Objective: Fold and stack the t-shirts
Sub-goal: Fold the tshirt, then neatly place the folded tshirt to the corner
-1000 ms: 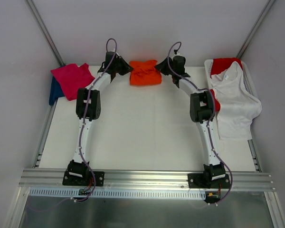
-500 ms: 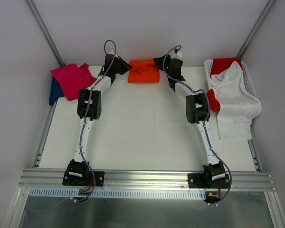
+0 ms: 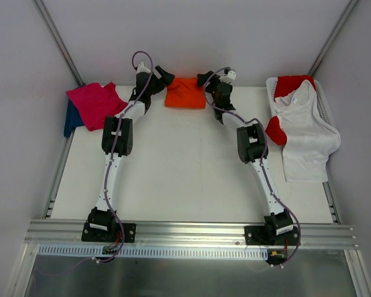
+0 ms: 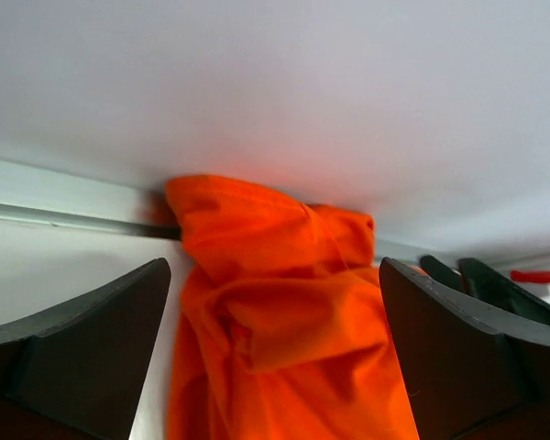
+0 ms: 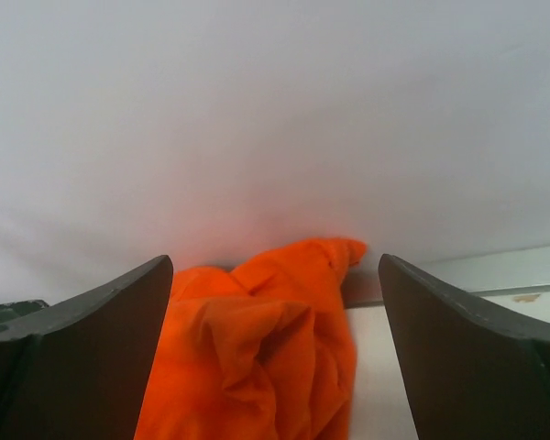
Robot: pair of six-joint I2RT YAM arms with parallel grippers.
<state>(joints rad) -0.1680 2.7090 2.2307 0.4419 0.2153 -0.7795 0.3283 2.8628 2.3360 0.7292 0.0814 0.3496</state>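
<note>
The bright orange t-shirt (image 3: 185,93) lies bunched in a rough fold at the table's far edge, against the back wall. My left gripper (image 3: 163,78) is at its left end and my right gripper (image 3: 205,79) at its right end. Both stand open. In the left wrist view the orange t-shirt (image 4: 284,321) fills the gap between the wide-apart fingers (image 4: 92,348) of the left gripper (image 4: 273,275), loose and not pinched. The right gripper (image 5: 275,266) likewise straddles the rumpled orange t-shirt (image 5: 257,357). A magenta-pink t-shirt (image 3: 94,102) lies folded on a dark blue one (image 3: 70,119) at the far left.
A white plastic basket (image 3: 326,102) at the far right holds a red t-shirt (image 3: 294,83), and a white t-shirt (image 3: 306,136) hangs over its side. More red cloth (image 3: 274,130) shows beside the right arm's elbow. The back wall is just behind the orange t-shirt.
Both grippers went from shut on the orange t-shirt to open and let it go. They and the t-shirt moved a little towards the back wall.
</note>
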